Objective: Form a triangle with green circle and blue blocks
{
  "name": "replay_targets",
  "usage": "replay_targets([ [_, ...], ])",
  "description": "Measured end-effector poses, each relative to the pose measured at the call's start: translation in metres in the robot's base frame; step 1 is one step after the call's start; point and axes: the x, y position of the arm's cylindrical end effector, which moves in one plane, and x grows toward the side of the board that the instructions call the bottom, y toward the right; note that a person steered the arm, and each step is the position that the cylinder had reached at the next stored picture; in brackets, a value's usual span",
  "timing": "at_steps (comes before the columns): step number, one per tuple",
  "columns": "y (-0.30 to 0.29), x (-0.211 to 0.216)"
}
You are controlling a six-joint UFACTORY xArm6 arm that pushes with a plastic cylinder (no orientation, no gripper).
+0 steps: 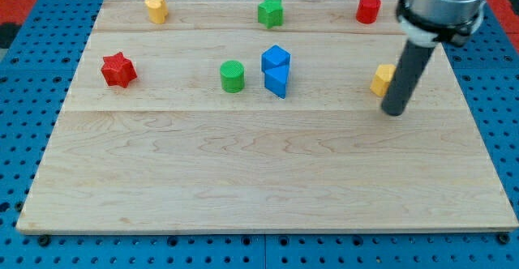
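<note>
green circle (232, 76): ridged cylinder, far to the view's left of my tip, mid-tabletop.
blue blocks: blue cube (276, 58) touching blue wedge (277, 81) below it, just right of the green circle, well left of my tip.
my tip (393, 111): plain rod end effector, no jaws; on bare wood near the right edge.
yellow block (383, 79): just upper-left of my tip, partly hidden by the rod.
tabletop (259, 180): pale wood; whole lower half open below my tip.
far edge: yellow heart-like block (156, 9), green star (271, 12), red cylinder (368, 9).
red star (118, 70): farthest left.
</note>
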Motion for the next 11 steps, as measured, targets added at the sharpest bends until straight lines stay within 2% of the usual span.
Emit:
replay_targets([
  [1,-0.043,0.001],
  [3,-0.076,-0.001],
  [6,-0.090,-0.128],
  [7,-0.122,-0.148],
  [8,-0.139,-0.129],
  [9,-0.137,-0.092],
  [11,-0.114,-0.072],
])
